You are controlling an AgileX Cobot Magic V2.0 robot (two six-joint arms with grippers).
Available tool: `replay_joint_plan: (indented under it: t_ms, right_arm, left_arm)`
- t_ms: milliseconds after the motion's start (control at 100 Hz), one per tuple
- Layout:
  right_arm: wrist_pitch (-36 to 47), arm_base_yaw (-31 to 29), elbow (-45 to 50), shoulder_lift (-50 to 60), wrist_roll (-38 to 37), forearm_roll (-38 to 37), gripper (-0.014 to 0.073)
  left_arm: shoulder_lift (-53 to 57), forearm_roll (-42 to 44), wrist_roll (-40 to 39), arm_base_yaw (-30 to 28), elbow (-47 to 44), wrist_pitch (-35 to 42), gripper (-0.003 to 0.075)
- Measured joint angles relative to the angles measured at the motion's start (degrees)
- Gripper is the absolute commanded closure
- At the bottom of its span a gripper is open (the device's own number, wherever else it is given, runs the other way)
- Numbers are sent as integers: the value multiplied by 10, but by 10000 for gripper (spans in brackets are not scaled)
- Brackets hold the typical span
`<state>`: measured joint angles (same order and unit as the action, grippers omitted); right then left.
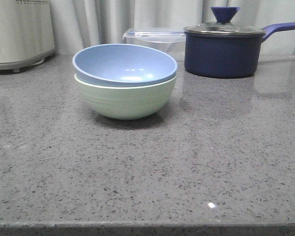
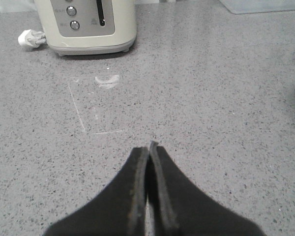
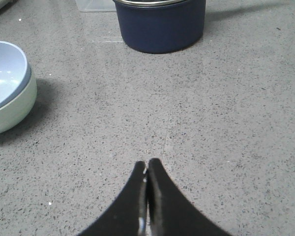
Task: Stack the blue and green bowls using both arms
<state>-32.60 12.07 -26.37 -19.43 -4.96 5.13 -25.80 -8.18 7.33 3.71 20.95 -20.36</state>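
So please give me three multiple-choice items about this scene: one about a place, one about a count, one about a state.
1. Where is the blue bowl?
A. nested inside the green bowl
B. beside the toaster
C. on the pot's lid

2. How many bowls are on the counter?
A. one
B. two
C. three

3. How are the left pincer and the right pincer?
A. both open
B. one holds a bowl
C. both shut and empty

Key: 1 A, since the blue rim sits just above the green rim. 2 B, one blue and one green. 3 C, each wrist view shows the fingers pressed together over bare counter.
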Motion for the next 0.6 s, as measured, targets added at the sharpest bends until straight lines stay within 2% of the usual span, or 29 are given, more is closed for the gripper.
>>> replay_joint_plan:
  t_ms: [400, 600]
  right_arm:
    - [0, 0, 0, 0, 0, 0, 662]
    - [0, 0, 0, 0, 0, 0, 662]
  left_arm:
    - [185, 0, 0, -23, -140, 73, 741]
    - [260, 0, 0, -34, -209, 86, 741]
